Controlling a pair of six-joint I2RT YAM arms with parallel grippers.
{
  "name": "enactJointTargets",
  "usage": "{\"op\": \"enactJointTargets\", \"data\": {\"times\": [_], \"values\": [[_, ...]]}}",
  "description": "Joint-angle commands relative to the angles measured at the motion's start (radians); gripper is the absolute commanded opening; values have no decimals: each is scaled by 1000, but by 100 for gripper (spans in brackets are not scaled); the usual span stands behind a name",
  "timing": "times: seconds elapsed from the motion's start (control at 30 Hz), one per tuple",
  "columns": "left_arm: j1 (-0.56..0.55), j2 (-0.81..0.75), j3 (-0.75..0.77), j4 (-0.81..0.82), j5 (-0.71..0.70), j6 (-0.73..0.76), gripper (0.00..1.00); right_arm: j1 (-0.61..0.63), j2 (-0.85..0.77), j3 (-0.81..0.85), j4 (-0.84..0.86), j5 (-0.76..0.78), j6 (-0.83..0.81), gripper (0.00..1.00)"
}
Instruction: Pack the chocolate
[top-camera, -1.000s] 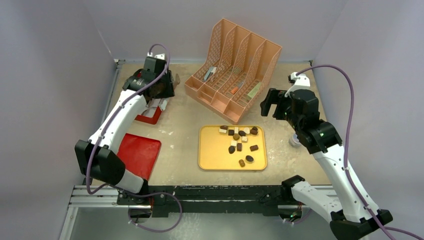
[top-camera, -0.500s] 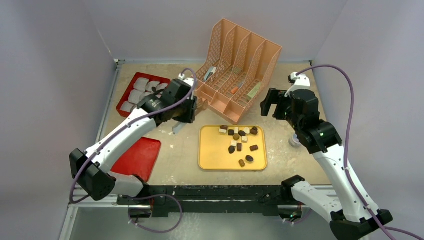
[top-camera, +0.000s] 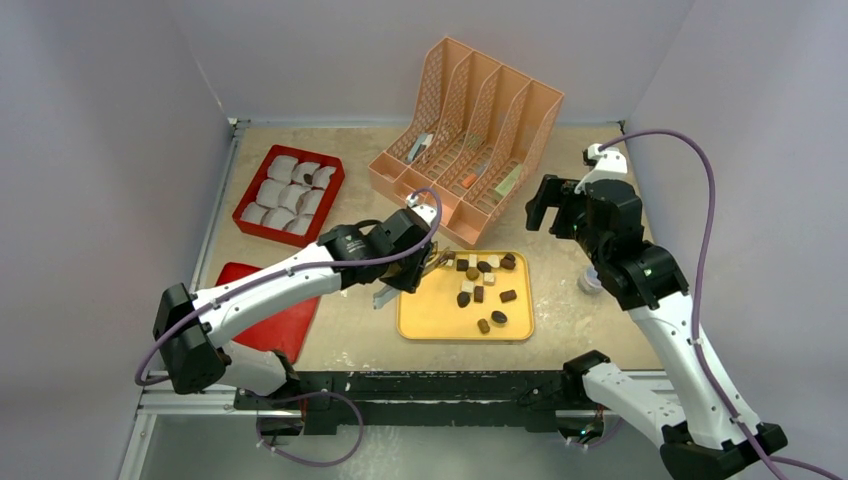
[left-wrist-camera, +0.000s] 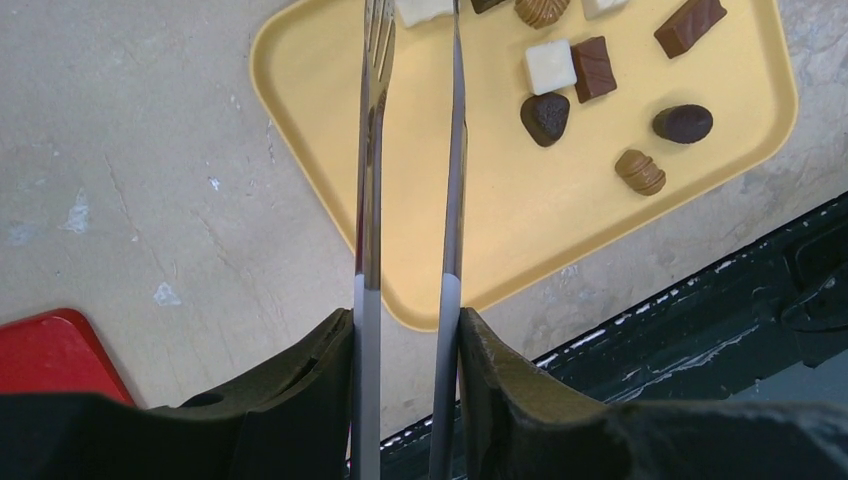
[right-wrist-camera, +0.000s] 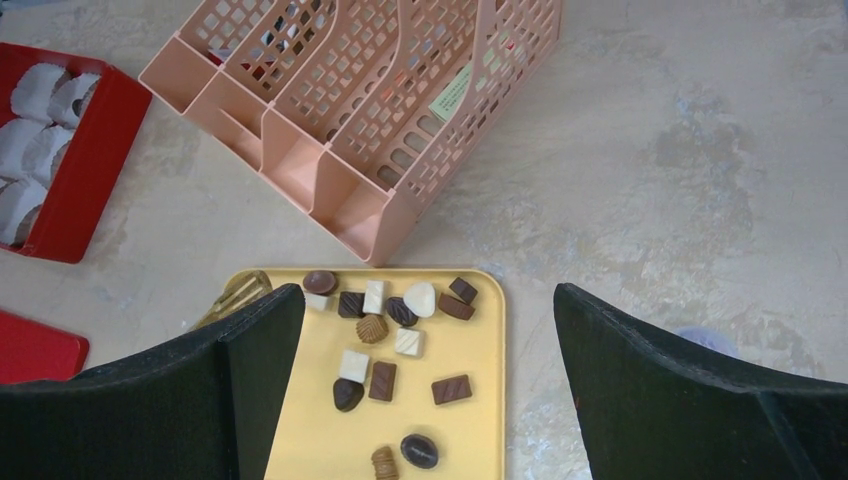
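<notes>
The chocolate (top-camera: 480, 283) lies as several dark, caramel and white pieces on a yellow tray (top-camera: 420, 320), mostly toward its far side. My left gripper (top-camera: 412, 262) is shut on metal tongs (top-camera: 436, 258) at the tray's left far corner. In the left wrist view the tongs (left-wrist-camera: 369, 200) run forward from my left gripper (left-wrist-camera: 407, 318) over the tray (left-wrist-camera: 500, 230), their arms apart and nothing between them; the chocolate (left-wrist-camera: 550, 66) lies just right of their tips. My right gripper (top-camera: 548, 208) hangs open high beside the organizer, to the right of and behind the tray.
A red box (top-camera: 288, 190) of white cup liners sits at the back left, with a red lid (top-camera: 268, 310) near the front left. A pink file organizer (top-camera: 470, 135) stands right behind the tray. A small pale object (top-camera: 590, 281) lies under the right arm.
The left arm has swung from the red box at the back left across to the tray's left corner, carrying the tongs. The right arm has hardly moved.
</notes>
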Motion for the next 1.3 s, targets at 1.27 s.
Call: {"op": "enactJointTargets", "data": {"times": [1.27], "values": [[-85, 141, -36, 166, -114, -69, 41, -2, -46, 13, 23, 22, -4, 96]]}}
